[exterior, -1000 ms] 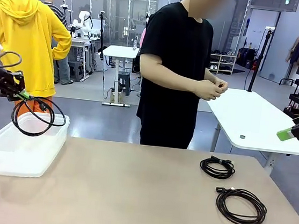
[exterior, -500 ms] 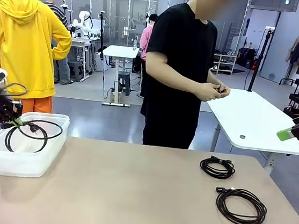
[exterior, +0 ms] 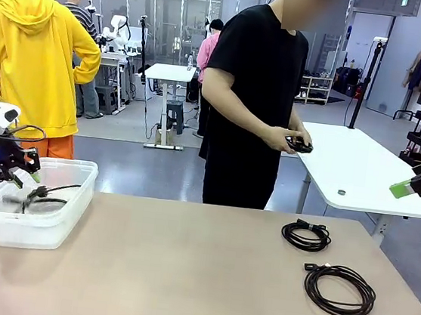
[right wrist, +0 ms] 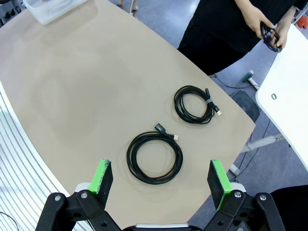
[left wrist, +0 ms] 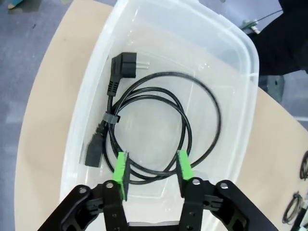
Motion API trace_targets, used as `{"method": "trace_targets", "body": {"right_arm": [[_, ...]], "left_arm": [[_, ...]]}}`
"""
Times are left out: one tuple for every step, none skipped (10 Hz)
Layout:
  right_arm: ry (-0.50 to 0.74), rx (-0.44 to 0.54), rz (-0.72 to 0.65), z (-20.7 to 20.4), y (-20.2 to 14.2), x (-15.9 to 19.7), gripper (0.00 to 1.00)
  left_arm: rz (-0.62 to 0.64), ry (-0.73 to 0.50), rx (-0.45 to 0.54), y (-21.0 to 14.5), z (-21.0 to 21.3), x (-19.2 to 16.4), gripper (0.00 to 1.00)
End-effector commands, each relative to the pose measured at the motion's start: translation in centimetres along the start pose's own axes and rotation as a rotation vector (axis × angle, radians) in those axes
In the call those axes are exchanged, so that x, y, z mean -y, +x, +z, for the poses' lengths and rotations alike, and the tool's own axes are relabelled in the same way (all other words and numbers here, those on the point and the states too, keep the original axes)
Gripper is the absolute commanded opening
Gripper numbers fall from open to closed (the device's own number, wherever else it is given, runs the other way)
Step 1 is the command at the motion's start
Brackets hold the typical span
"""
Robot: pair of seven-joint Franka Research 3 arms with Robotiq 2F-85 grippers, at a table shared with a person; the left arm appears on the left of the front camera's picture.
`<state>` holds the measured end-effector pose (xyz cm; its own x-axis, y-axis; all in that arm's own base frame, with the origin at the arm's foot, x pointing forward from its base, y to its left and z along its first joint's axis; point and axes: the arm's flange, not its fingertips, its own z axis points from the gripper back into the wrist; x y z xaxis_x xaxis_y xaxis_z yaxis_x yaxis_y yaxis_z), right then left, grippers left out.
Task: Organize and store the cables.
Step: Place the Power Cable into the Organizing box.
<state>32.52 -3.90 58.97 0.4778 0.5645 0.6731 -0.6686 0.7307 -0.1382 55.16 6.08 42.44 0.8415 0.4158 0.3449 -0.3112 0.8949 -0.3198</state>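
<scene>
A coiled black cable [left wrist: 159, 125] with a mains plug lies flat in the clear plastic bin [left wrist: 243, 48]. My left gripper [left wrist: 153, 168] hovers open just above it, and neither green pad grips the cord. From the front, that gripper [exterior: 29, 177] hangs over the bin [exterior: 31, 232] at the table's left, with the coil [exterior: 38, 197] inside. Two more cables rest on the right of the table: a small tied coil [exterior: 306, 235] [right wrist: 195, 104] and a larger one [exterior: 339, 290] [right wrist: 154, 157]. My right gripper [right wrist: 160, 175] [exterior: 405, 187] is open, high above them.
A person in a black shirt stands at the far side, holding a small black object [exterior: 299, 145] in both hands. A white side table [exterior: 361, 167] stands behind on the right. The tan table's middle [exterior: 182, 268] is bare.
My left gripper lowered the coil into the bin and opened, and the cable now lies on the bin's floor. The right arm has stayed still.
</scene>
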Motion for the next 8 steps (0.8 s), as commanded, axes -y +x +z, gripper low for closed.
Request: {"method": "trace_targets", "body": {"right_arm": [[0.007,0.002,0.003,-0.12,-0.03,0.06,1.00],[0.007,0.002,0.003,-0.12,-0.03,0.06,1.00],[0.007,0.002,0.003,-0.12,-0.03,0.06,1.00],[0.007,0.002,0.003,-0.12,-0.03,0.06,1.00],[0.007,0.002,0.003,-0.12,-0.03,0.06,1.00],[0.007,0.002,0.003,-0.12,-0.03,0.06,1.00],[0.007,0.002,0.003,-0.12,-0.03,0.06,1.00],[0.007,0.002,0.003,-0.12,-0.03,0.06,1.00]], "left_arm": [[0.016,0.006,0.008,0.44,1.45,-0.22,0.85],[0.011,0.016,0.019,0.47,1.76,-0.29,0.98],[0.007,0.011,0.026,0.48,2.14,-0.15,0.77],[0.000,0.010,0.027,0.43,2.22,0.03,1.00],[-0.002,0.005,0.028,0.33,2.23,0.21,1.00],[-0.006,-0.029,-0.001,0.16,2.18,0.27,1.00],[0.002,-0.008,0.034,0.55,1.92,-0.10,1.00],[0.002,-0.008,0.034,0.55,1.92,-0.10,1.00]]}}
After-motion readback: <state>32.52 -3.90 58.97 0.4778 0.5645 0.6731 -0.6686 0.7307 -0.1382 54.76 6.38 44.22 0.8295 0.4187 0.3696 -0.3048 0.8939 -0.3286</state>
